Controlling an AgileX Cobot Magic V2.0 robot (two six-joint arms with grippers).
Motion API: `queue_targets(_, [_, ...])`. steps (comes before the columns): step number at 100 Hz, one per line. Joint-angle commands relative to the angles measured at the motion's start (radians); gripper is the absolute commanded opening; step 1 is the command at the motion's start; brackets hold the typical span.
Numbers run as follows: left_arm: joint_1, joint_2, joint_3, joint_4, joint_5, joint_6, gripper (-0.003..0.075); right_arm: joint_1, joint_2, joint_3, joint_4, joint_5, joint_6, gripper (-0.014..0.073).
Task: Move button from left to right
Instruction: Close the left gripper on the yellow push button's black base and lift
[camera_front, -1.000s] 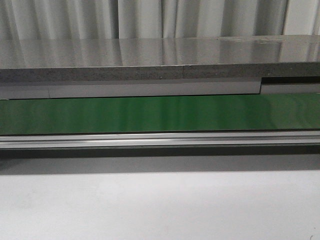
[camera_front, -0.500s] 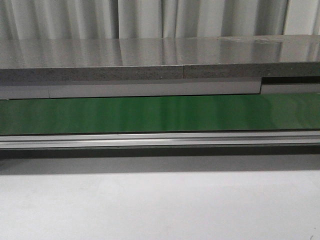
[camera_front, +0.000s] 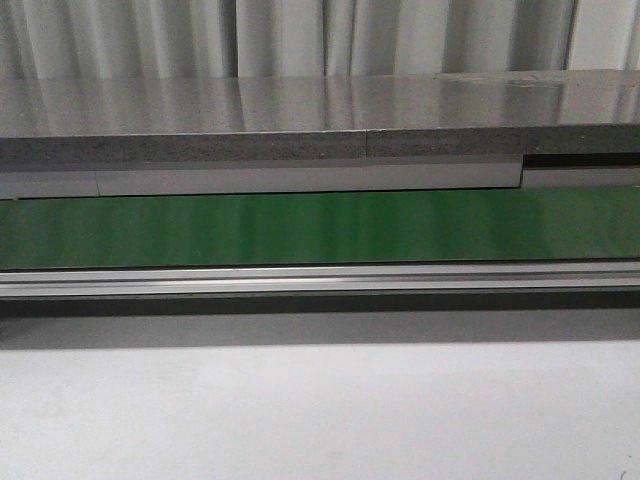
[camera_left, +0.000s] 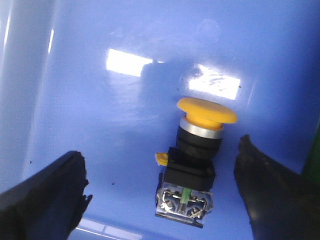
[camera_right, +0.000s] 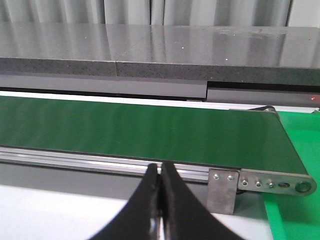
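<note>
The button (camera_left: 196, 155) lies on its side on the floor of a blue bin (camera_left: 100, 125) in the left wrist view: yellow mushroom cap, black body, metal terminals with a green mark at its base. My left gripper (camera_left: 160, 172) is open, its two black fingers (camera_left: 47, 195) standing on either side of the button without touching it. In the right wrist view my right gripper (camera_right: 160, 172) is shut with nothing between its fingers, hovering over the white table in front of the conveyor. Neither gripper nor the button shows in the front view.
A green conveyor belt (camera_front: 320, 228) with an aluminium rail (camera_front: 320, 280) runs across the table's far side, below a grey stone ledge (camera_front: 320, 120). Its end roller bracket (camera_right: 270, 182) lies to the right. White tabletop (camera_front: 320, 410) fills the foreground.
</note>
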Motion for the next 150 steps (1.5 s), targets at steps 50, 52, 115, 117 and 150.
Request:
queue_targets(50, [0.001,0.056,-0.03,-0.029,-0.058,0.005,0.0587,-0.003,-0.016,-0.019,-0.011,-0.083,0.0,-0.0067])
queue_targets(52, [0.001,0.059,-0.03,-0.029,-0.06,0.005,0.0587,-0.003,-0.016,-0.019,-0.011,-0.083,0.0,-0.0067])
queue_targets(115, [0.001,0.117,-0.061,-0.047,-0.039,0.005,0.0197,-0.003,-0.016,-0.019,-0.011,-0.083,0.0,-0.0067])
queue_targets(117, [0.001,0.117,-0.067,-0.047,-0.033,0.005,0.0163,-0.003,-0.016,-0.019,-0.011,-0.083,0.0,-0.0067])
queue_targets(150, [-0.001,0.08,-0.215,-0.08,0.122,0.005,-0.0019,-0.003,-0.016,-0.019,-0.011,-0.083,0.0,-0.0067])
